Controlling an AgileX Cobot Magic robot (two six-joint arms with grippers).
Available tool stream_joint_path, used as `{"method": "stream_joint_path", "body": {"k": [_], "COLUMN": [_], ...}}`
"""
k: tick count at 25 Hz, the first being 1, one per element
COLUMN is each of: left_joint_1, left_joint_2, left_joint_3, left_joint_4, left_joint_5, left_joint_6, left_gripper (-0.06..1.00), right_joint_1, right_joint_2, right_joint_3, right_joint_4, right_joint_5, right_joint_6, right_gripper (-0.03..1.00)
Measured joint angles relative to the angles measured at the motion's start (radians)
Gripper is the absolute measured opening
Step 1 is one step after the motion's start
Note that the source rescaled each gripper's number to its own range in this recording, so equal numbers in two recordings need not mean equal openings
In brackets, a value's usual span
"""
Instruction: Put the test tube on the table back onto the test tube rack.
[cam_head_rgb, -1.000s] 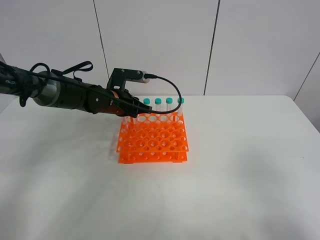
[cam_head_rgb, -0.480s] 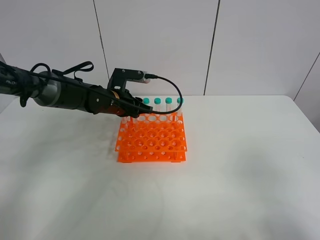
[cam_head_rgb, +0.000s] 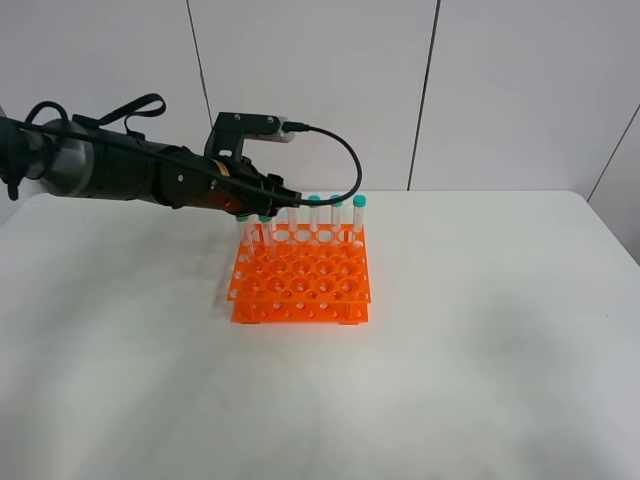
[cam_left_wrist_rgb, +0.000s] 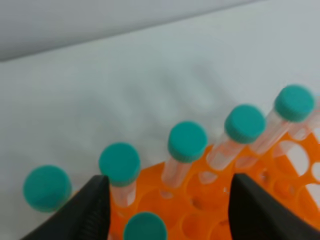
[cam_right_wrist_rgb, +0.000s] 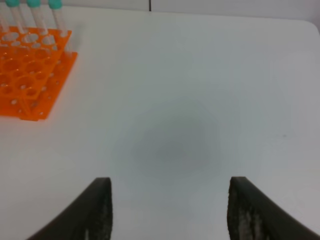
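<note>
The orange test tube rack (cam_head_rgb: 300, 282) stands on the white table (cam_head_rgb: 450, 350). Several teal-capped test tubes (cam_head_rgb: 336, 201) stand upright along its back row. In the left wrist view one more capped tube (cam_left_wrist_rgb: 145, 227) stands a row nearer, between my fingers and apart from both. My left gripper (cam_head_rgb: 275, 207) hovers just above the rack's back left corner, open and empty (cam_left_wrist_rgb: 170, 180). My right gripper (cam_right_wrist_rgb: 167, 185) is open and empty over bare table, right of the rack (cam_right_wrist_rgb: 30, 75). No tube lies on the table in any view.
A black cable (cam_head_rgb: 340, 165) loops from the left wrist over the rack's back row. White wall panels (cam_head_rgb: 500, 90) stand behind the table. The table's right edge (cam_head_rgb: 610, 235) is far from the rack.
My left gripper has risen, uncovering two more capped tubes at the rack's back left. The rack has shifted slightly left.
</note>
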Motion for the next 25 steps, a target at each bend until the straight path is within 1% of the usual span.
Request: {"method": "stream_joint_path", "body": {"k": [5,8,11,14,15,16,17,18,19,21,22,25], "left_joint_1": [0.0,0.019,0.06,0.121,0.14,0.163,0.185,0.203,0.225,0.267,0.282,0.321], "left_joint_2": [-0.098,-0.148,-0.182,-0.216,-0.227,-0.239,-0.255,-0.273,-0.291,-0.322,-0.337,-0.382], "left_joint_3": [0.0,0.0,0.0,0.002,0.007,0.016,0.03,0.048,0.066,0.111,0.132,0.188], "left_joint_4": [0.0,0.022,0.051,0.072,0.075,0.078,0.079,0.079,0.079,0.079,0.079,0.079], "left_joint_5": [0.057,0.098,0.163,0.228,0.237,0.239,0.245,0.246,0.246,0.245,0.244,0.251], "left_joint_6": [0.0,0.0,0.0,0.0,0.0,0.0,0.0,0.0,0.0,-0.001,-0.01,-0.049], "left_gripper": [0.45,0.45,0.45,0.45,0.48,0.54,0.63,0.76,0.85,0.94,0.96,0.99], "right_joint_1": [0.0,0.0,0.0,0.0,0.0,0.0,0.0,0.0,0.0,0.0,0.0,0.0], "right_joint_2": [0.0,0.0,0.0,0.0,0.0,0.0,0.0,0.0,0.0,0.0,0.0,0.0], "right_joint_3": [0.0,0.0,0.0,0.0,0.0,0.0,0.0,0.0,0.0,0.0,0.0,0.0], "right_joint_4": [0.0,0.0,0.0,0.0,0.0,0.0,0.0,0.0,0.0,0.0,0.0,0.0], "right_joint_5": [0.0,0.0,0.0,0.0,0.0,0.0,0.0,0.0,0.0,0.0,0.0,0.0], "right_joint_6": [0.0,0.0,0.0,0.0,0.0,0.0,0.0,0.0,0.0,0.0,0.0,0.0], "right_gripper": [0.54,0.54,0.54,0.54,0.54,0.54,0.54,0.54,0.54,0.54,0.54,0.54]}}
